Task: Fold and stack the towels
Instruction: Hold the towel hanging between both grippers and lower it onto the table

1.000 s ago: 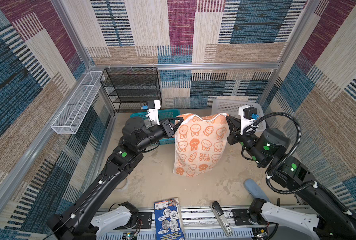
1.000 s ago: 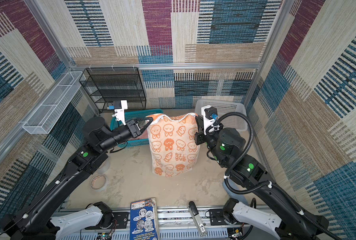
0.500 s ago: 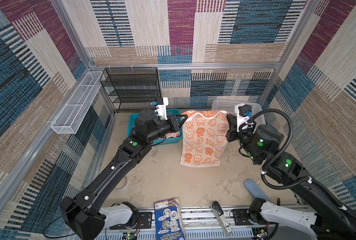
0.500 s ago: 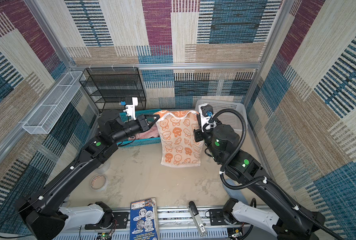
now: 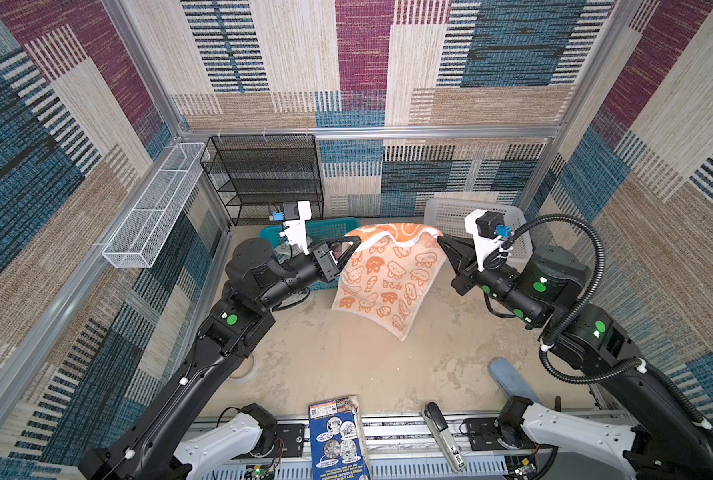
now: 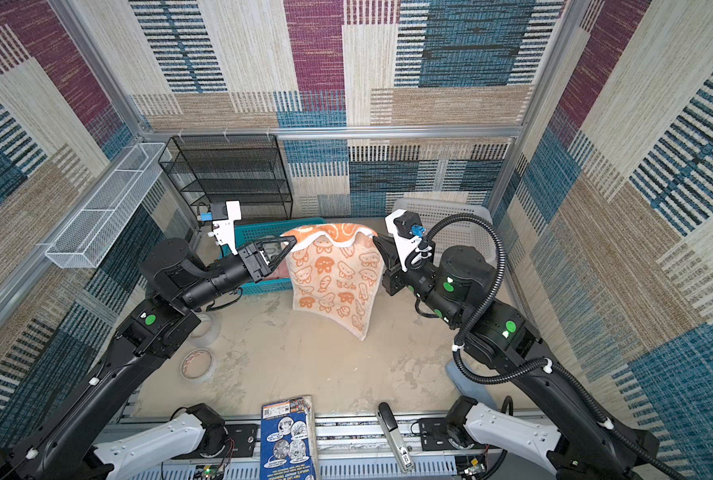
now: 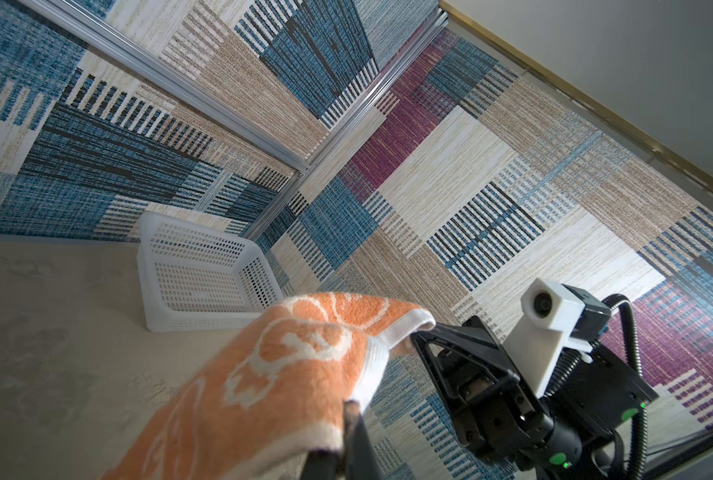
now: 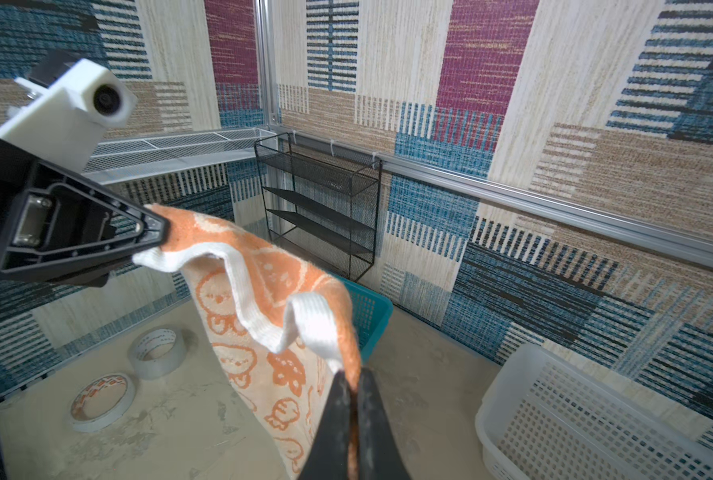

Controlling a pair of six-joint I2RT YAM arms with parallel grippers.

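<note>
Two round tape rolls [image 8: 155, 368] lie on the rough beige table [image 5: 346, 374]. One teal plastic basket [image 5: 330, 227] with a grid wall stands behind the left gripper [image 5: 357, 240], which is closed on one upper corner of the soft orange towel [image 5: 388, 278]. The towel hangs between the arms. The right gripper [image 5: 440, 240] pinches the other corner, near one white perforated basket [image 5: 450, 216].

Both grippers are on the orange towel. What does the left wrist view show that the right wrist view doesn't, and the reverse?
Only the left wrist view: the right arm's white camera.
Only the right wrist view: a clear tape roll, a white tape roll, the black wire shelf, the left arm's white camera.
Both: the orange towel, the white basket, and the left gripper and right gripper, each shut on a top corner of the towel.
</note>
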